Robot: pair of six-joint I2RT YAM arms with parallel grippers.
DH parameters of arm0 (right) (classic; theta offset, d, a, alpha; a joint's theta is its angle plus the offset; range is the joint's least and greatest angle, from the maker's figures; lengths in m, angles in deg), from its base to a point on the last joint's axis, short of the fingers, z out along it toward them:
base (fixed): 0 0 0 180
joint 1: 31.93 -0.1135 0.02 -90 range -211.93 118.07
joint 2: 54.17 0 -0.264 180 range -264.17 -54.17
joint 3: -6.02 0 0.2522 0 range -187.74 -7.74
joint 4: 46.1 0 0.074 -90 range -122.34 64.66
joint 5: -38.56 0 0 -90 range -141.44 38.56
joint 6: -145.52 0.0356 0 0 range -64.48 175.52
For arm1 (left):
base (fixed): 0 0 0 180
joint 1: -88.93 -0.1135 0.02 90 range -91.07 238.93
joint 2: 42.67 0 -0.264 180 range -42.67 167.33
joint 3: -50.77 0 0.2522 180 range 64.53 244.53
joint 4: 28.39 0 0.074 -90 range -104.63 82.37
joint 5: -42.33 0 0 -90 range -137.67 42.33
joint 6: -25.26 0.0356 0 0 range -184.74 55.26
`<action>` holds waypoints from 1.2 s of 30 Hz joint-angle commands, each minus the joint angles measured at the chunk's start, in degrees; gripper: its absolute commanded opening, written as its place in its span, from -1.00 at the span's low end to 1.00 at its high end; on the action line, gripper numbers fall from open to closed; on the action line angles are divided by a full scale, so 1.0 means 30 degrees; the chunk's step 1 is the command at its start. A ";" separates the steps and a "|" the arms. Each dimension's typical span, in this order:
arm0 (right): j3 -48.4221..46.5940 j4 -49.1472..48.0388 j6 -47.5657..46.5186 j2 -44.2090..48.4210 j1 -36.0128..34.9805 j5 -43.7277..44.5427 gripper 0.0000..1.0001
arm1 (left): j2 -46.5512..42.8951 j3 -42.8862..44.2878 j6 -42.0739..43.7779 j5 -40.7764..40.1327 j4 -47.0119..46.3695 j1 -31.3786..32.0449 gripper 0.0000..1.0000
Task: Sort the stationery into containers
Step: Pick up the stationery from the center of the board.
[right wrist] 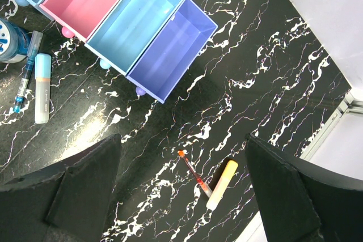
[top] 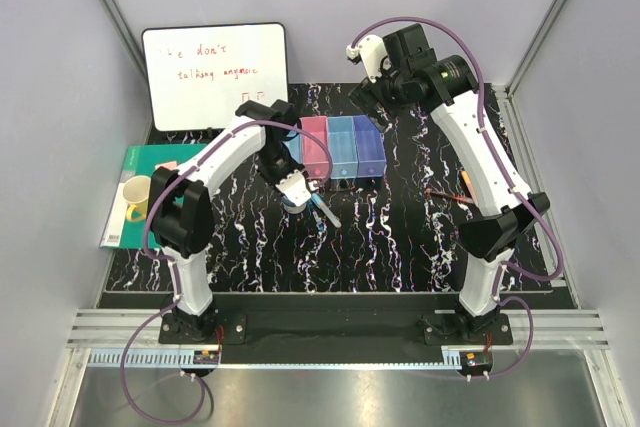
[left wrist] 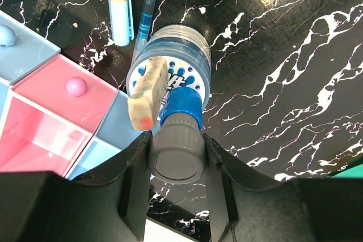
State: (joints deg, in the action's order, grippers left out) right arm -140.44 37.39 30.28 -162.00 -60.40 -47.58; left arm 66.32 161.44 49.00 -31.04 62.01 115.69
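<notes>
Grey cylinder [left wrist: 177,157] fills left gripper [top: 300,192] — bins [top: 342,147] just beside, open tabletop [top: 400,237] rightward

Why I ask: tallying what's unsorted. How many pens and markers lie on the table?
4: blue pen and blue marker beside the round tub; orange pen and yellow marker further right. Others may be hidden.

overhead view spans the table [top: 400,242]; both wrist views look down, sharing the containers [right wrist: 122,24].
</notes>
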 commanded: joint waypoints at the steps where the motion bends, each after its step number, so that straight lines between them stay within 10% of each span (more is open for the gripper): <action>1: -0.0238 -0.0100 0.0091 0.0788 0.0056 0.0179 0.93 | -0.0909 -0.0192 0.1114 -0.0385 0.3984 0.0102 -0.56; 20: -0.0413 -0.0130 0.0937 0.0992 0.0085 -0.0638 0.96 | -0.4774 -0.0015 -0.3128 0.2190 0.0943 -0.1156 -0.71; 36: -0.4132 0.2330 0.3666 0.0056 0.2166 -1.3001 1.00 | -1.5029 -1.1470 -1.6899 0.5300 -2.0767 -0.1188 -1.00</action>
State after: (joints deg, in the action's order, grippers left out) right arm -147.72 42.22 40.36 -161.17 -53.65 -75.01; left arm 25.23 128.89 12.36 -18.28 19.43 110.64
